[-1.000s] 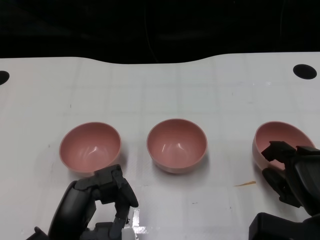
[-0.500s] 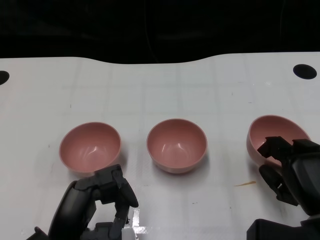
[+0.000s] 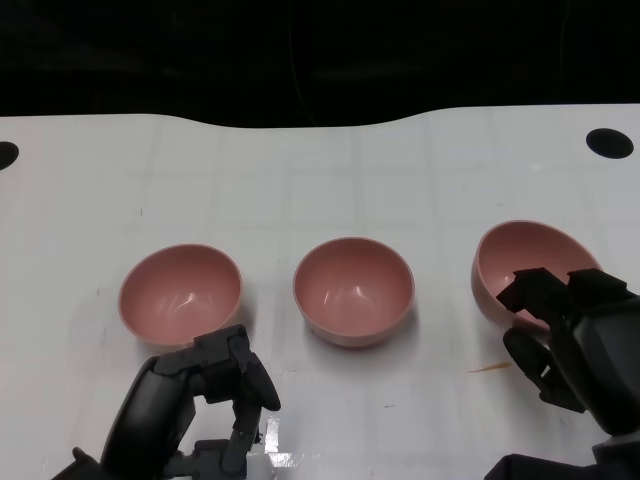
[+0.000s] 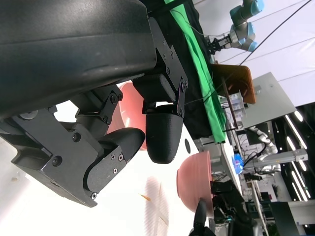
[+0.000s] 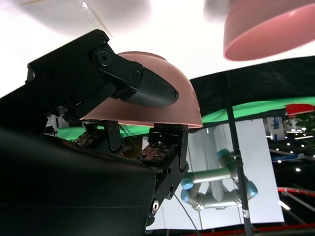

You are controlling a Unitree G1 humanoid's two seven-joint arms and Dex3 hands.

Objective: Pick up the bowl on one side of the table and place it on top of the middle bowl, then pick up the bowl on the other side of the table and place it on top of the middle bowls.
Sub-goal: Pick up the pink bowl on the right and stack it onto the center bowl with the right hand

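Pink bowl (image 3: pixel 515 262) — glossy, tilted — in right hand (image 3: pixel 570 340).

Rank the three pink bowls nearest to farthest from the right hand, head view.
1. right bowl, on the table's right side, held by the right hand at its near rim.
2. middle bowl, at the centre.
3. left bowl, on the far left side, beside the left hand.
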